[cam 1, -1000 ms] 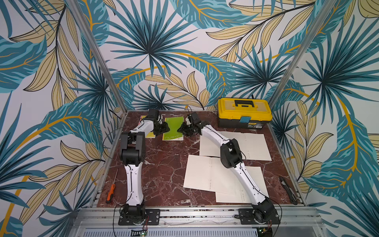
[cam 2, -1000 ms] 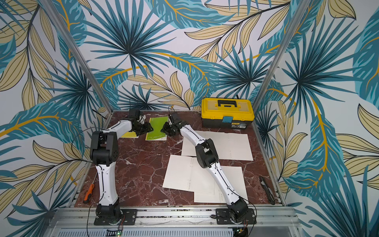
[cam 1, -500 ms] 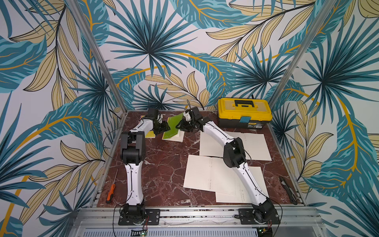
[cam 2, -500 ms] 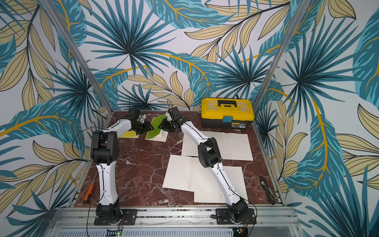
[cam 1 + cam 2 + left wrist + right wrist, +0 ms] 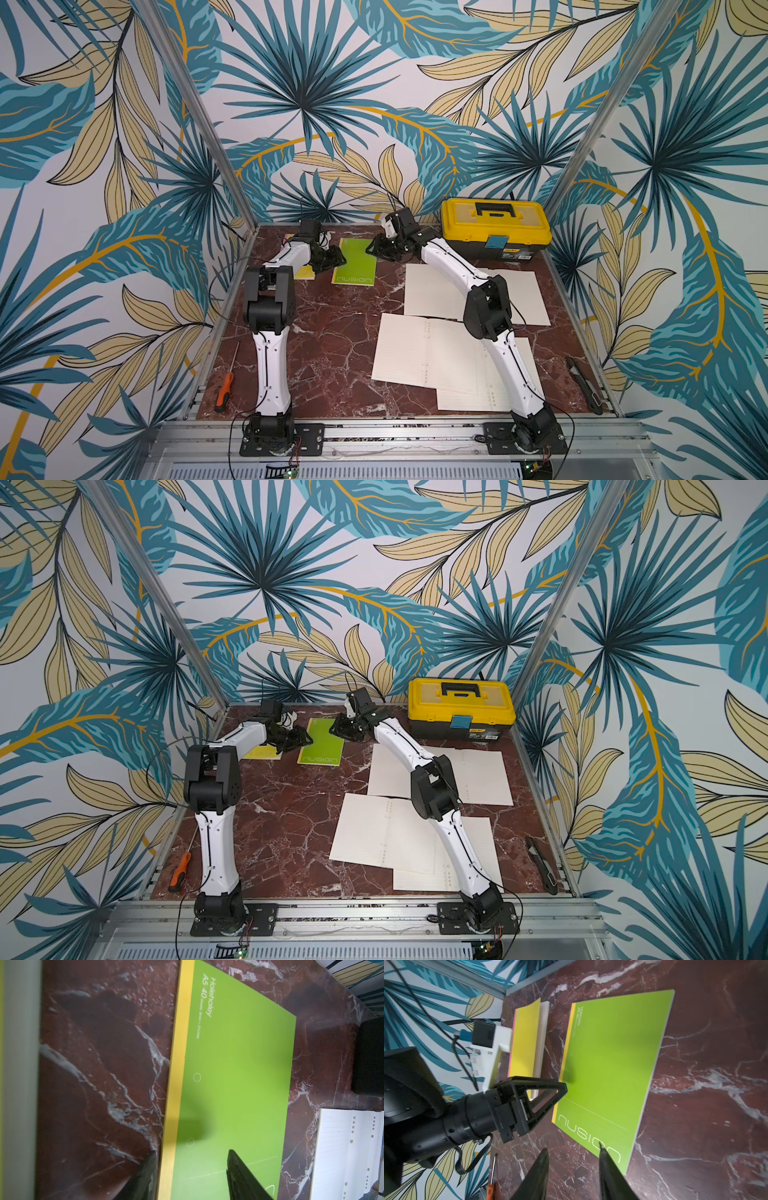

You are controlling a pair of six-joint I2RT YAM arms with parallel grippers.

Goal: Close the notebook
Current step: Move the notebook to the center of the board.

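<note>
The green notebook (image 5: 355, 262) (image 5: 322, 744) lies shut and flat on the marble table at the back, its cover up and a yellow strip along the spine (image 5: 176, 1064). My left gripper (image 5: 340, 260) (image 5: 192, 1152) is open; one finger is over the marble, the other over the green cover (image 5: 239, 1064), straddling the spine edge. My right gripper (image 5: 370, 249) (image 5: 573, 1147) hangs open above the notebook's far right corner (image 5: 608, 1074), nothing between its fingers. In the right wrist view the left gripper's finger (image 5: 550, 1088) touches the spine side.
A yellow pad (image 5: 303, 272) (image 5: 525, 1043) lies just left of the notebook, under the left arm. A yellow toolbox (image 5: 494, 228) stands back right. Loose lined sheets (image 5: 424, 357) cover the right half. A screwdriver (image 5: 224, 392) lies front left, a box cutter (image 5: 584, 384) at the right edge.
Half a second ago the green cover stood tilted up at my right gripper. Now it lies flat, and the right jaws have opened and let it go. The left arm has hardly moved.
</note>
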